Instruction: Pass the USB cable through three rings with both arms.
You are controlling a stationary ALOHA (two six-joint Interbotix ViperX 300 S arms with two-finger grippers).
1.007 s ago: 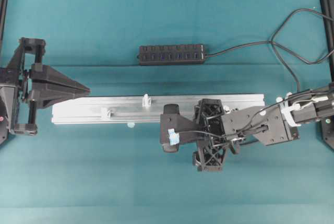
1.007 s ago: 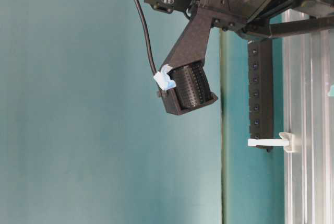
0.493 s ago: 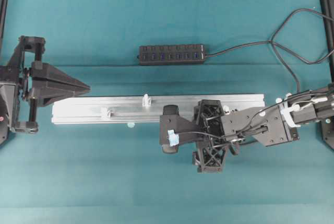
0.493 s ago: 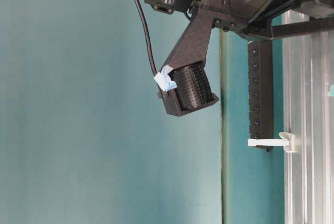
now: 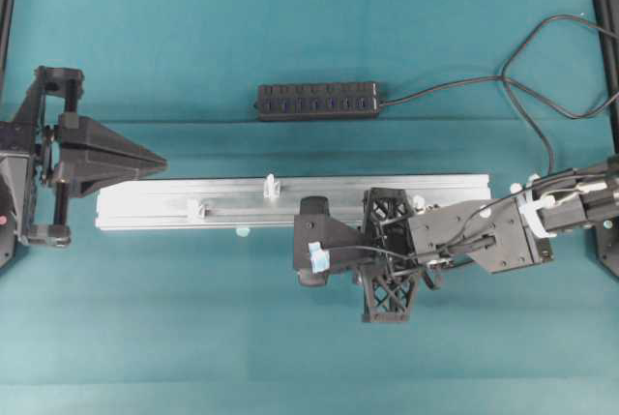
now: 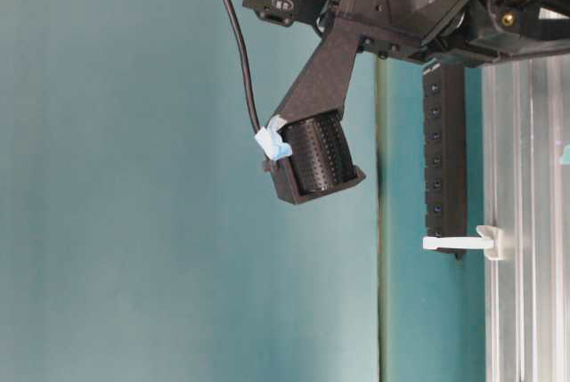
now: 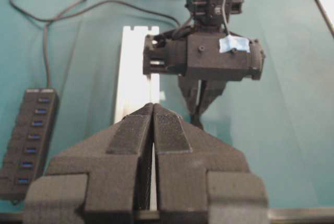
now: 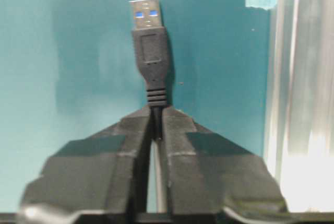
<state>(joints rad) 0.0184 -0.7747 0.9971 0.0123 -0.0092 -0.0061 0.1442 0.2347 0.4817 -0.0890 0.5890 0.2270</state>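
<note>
We have the USB cable (image 8: 150,46) nipped just behind its plug, which sticks out ahead of the right end effector (image 8: 155,117) beside the silver rail (image 5: 242,204) on the desk (image 5: 193,47). Those jaws, wide apart a second ago, are now clamped on the cord. The left end effector (image 7: 153,130) sits pressed together on nothing at the rail's far end. The nearest ring (image 5: 272,186) stands upright on the rail, another ring (image 5: 195,208) beyond it. Next, we'd say, keep the plug level and aimed straight through that loop, easing in slowly so the cord doesn't slip.
</note>
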